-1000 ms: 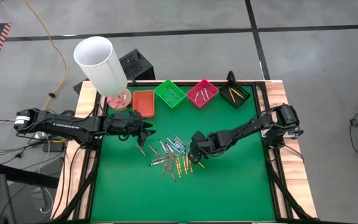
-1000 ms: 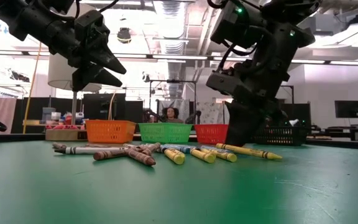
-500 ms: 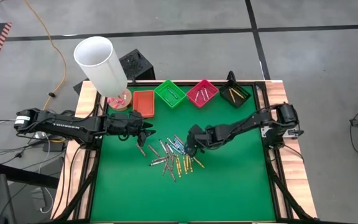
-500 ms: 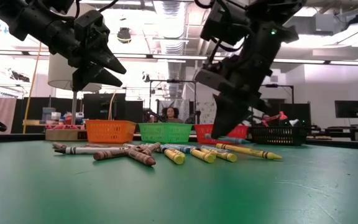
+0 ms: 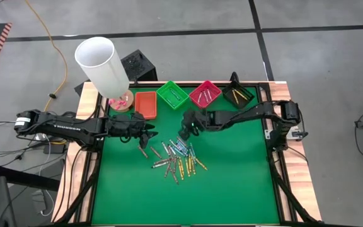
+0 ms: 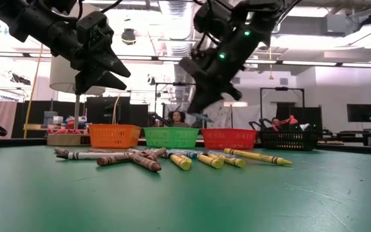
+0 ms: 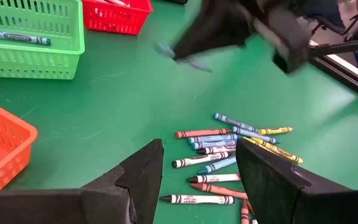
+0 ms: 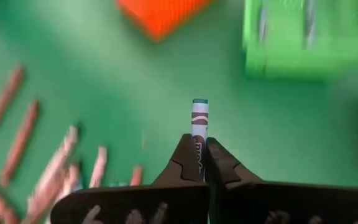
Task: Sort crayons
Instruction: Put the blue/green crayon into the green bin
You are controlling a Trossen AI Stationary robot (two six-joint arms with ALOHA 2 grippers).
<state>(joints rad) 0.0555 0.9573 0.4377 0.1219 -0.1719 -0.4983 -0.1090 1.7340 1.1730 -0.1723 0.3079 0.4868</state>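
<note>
Several crayons [image 5: 176, 157] lie in a loose pile on the green mat, also seen in the low view [image 6: 172, 156] and the left wrist view [image 7: 229, 143]. My right gripper [image 5: 183, 129] hangs above the mat between the pile and the green tray [image 5: 172, 94], shut on one crayon [image 8: 199, 121] with a blue-green end. My left gripper [image 5: 149, 135] hovers open just left of the pile, above the mat, with nothing between its fingers [image 7: 143, 171]. My right gripper pinches the crayon near its middle between its two fingertips. The crayon lies across the fingers and sticks out on both sides of them. The fingers slant downward toward the far left, and the crayon is lifted clear of the mat.
Along the far edge stand an orange tray [image 5: 145, 104], the green tray, a pink-red tray [image 5: 205, 93] and a black tray [image 5: 238, 94], some with crayons inside. A tall white cylinder [image 5: 103, 63] stands at the far left corner. Bare mat lies in front of the pile.
My right gripper has risen from the right side of the pile and swung toward the far left, toward the green tray, tipping flatter as it went. The crayon it holds has gone with it, lifted clear of the mat.
</note>
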